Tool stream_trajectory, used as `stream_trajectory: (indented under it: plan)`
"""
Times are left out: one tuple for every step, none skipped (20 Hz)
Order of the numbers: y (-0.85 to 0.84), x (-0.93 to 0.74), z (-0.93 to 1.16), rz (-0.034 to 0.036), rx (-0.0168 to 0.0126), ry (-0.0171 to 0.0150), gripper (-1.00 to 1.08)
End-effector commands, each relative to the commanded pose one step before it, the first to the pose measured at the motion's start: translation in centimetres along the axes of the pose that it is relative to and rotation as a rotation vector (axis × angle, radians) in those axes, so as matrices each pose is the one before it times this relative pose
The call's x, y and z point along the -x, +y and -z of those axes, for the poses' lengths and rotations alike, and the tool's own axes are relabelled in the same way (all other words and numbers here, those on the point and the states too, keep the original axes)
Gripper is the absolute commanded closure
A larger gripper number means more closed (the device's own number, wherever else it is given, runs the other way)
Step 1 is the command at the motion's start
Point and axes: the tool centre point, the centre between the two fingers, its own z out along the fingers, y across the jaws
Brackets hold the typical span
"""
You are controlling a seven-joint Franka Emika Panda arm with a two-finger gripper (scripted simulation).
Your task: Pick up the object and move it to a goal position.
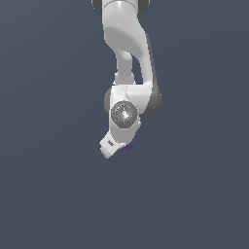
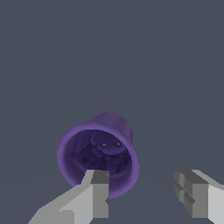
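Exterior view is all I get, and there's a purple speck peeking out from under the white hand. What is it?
Observer: A small purple cup. The wrist view looks straight into its round, open mouth.
Operator: Is the hand gripping it?
Observer: No. The gripper is open, with its jaws wide apart.
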Motion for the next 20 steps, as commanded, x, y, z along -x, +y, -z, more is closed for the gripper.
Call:
stream_trajectory:
  plan:
    - [0.024, -0.029, -0.139, 0.02211, -0.00461, -0.00539, -0.20]
    - [0.006, -0.005, -0.036, 0.00494, -0.00112, -0.00124, -0.20]
    - [0.003, -0.006, -0.027, 0.00358, -0.00081, -0.00089, -0.20]
    - [0.004, 0.000, -0.014, 0.00207, -0.00047, -0.00051, -0.20]
    - [0.002, 0.002, -0.004, 0.00065, -0.00015, -0.00016, -0.20]
    - [-0.007, 0.006, 0.013, -0.00452, 0.00077, 0.00093, -0.20]
    - [0.002, 0.003, -0.035, 0.00000, 0.00000, 0.00000, -0.20]
    - [0.005, 0.008, -0.105, 0.00000, 0.00000, 0.00000, -0.20]
    - [-0.013, -0.019, -0.184, 0.00067, -0.00012, -0.00014, -0.20]
    - [0.011, 0.020, -0.244, 0.00000, 0.00000, 0.00000, -0.20]
    - [-0.008, -0.006, -0.323, 0.00067, -0.00012, -0.00012, -0.20]
    - [-0.008, 0.002, -0.392, 0.00067, -0.00013, -0.00011, -0.20]
    - [-0.009, 0.009, -0.443, 0.00067, -0.00014, -0.00010, -0.20]
    - [-0.012, 0.006, -0.390, 0.00067, -0.00014, -0.00009, -0.20]
    - [-0.016, 0.001, -0.321, 0.00067, -0.00015, -0.00008, -0.20]
    - [0.003, 0.025, -0.242, 0.00000, 0.00000, 0.00000, -0.20]
    - [-0.019, -0.012, -0.182, 0.00067, -0.00016, -0.00007, -0.20]
    - [0.000, 0.011, -0.103, 0.00000, 0.00000, 0.00000, -0.20]
    - [0.000, 0.004, -0.034, 0.00000, 0.00000, 0.00000, -0.20]
    - [0.000, 0.000, 0.000, 0.00000, 0.00000, 0.00000, 1.08]
